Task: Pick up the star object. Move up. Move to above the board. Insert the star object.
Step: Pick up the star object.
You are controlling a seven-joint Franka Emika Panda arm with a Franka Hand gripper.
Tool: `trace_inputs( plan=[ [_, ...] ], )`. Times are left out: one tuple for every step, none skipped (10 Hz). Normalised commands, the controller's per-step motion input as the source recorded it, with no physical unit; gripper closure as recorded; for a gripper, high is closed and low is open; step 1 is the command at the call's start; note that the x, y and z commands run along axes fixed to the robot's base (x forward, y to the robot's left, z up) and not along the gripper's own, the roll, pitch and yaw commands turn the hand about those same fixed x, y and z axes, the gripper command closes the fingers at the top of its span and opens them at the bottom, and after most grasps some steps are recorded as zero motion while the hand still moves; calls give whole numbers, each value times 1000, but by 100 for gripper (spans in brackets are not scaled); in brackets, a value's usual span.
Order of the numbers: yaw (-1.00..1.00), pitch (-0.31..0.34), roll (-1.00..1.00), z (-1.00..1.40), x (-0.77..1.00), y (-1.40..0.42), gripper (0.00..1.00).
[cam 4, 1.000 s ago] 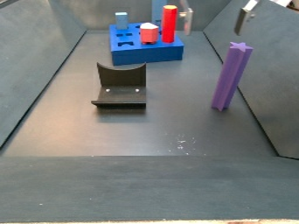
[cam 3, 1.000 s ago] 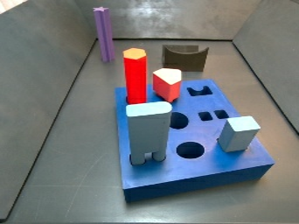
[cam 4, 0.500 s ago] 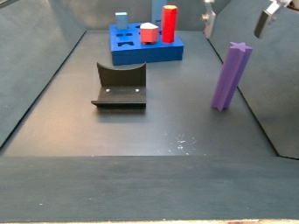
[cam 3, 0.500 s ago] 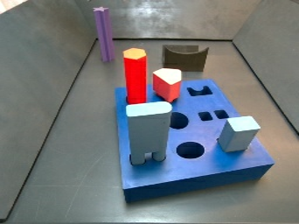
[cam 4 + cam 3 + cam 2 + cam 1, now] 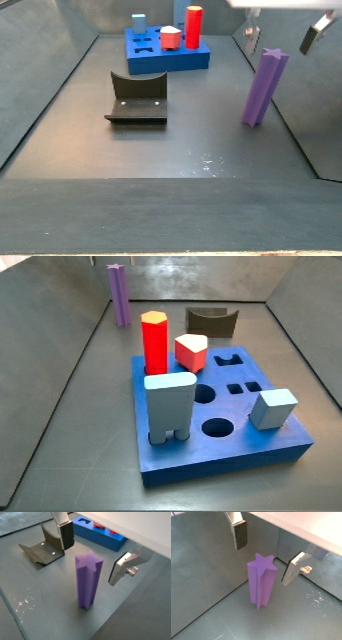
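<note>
gripper (image 5: 268,554): jaws spread wide, poised above the star's top, one finger on each side; nothing held. In a side view the fingers (image 5: 251,40) flank the star's tip without touching it.
star object (image 5: 87,579): upright on the dark floor, close to a side wall, well apart from the board; also visible in a side view (image 5: 118,294) in the far corner.
why the spread: the gap clears the star's points, so the gripper can descend around the prism before closing.
board (image 5: 225,434): blue block, some holes occupied: red post (image 5: 155,341), light blue block (image 5: 170,406), a smaller pale block (image 5: 273,409); several holes open.
arch block (image 5: 138,98): dark, sits well to one side of the star, off the direct descent line.
step: judged as pre-grasp, pick not yet done.
risk: finger clipping a star point on descent could tip the tall prism.
</note>
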Motion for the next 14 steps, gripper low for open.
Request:
trace_inputs(
  plan=[
    [0,0,23,-746,197,166,0],
    [0,0,0,-606,206,109,0],
    [0,0,11,-529,203,0,0],
    [0,-10,6,-443,100,0,0],
    [0,-30,9,-323,43,-109,0],
    [0,-29,0,-189,0,-74,0],
    [0,-34,0,-49,0,0,0],
    [0,-10,0,0,0,0,0],
    [0,0,0,0,0,0,0],
    [0,0,0,0,0,0,100],
    [0,0,0,0,0,0,100],
    [0,0,0,0,0,0,100],
    [0,0,0,0,0,0,100],
    [0,0,0,0,0,0,100]
  ],
)
